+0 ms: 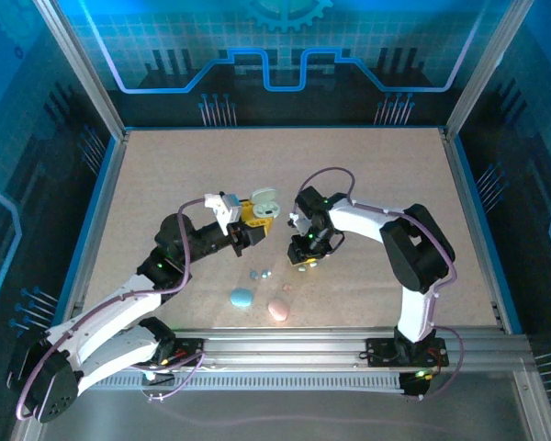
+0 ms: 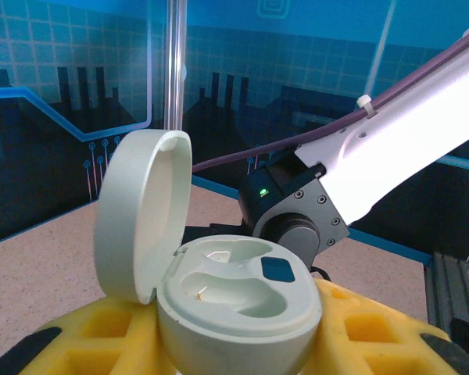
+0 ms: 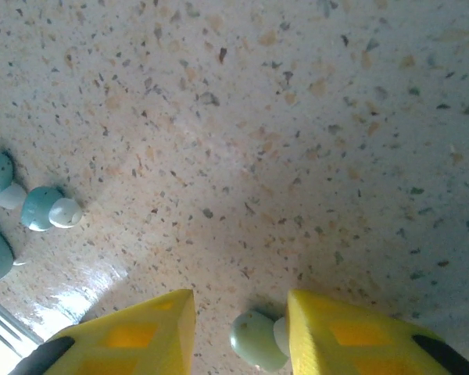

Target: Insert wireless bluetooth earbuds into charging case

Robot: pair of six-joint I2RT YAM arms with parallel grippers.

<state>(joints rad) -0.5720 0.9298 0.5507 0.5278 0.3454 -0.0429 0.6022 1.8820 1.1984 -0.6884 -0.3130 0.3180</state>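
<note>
Yellow fingers (image 3: pixel 344 336) of the right claw (image 3: pixel 242 332) stand apart around one pale bud (image 3: pixel 254 340), not squeezing. Left claw (image 1: pixel 243 234) grips the open, empty case (image 2: pixel 234 293). No buds are in yet.

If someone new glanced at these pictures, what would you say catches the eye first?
Probably the pale green charging case, held open in the left gripper with its lid upright and both wells empty. Next, the right gripper low over the speckled table, a pale green earbud against one yellow finger. Closed blue and pink cases lie near the front edge.
</note>
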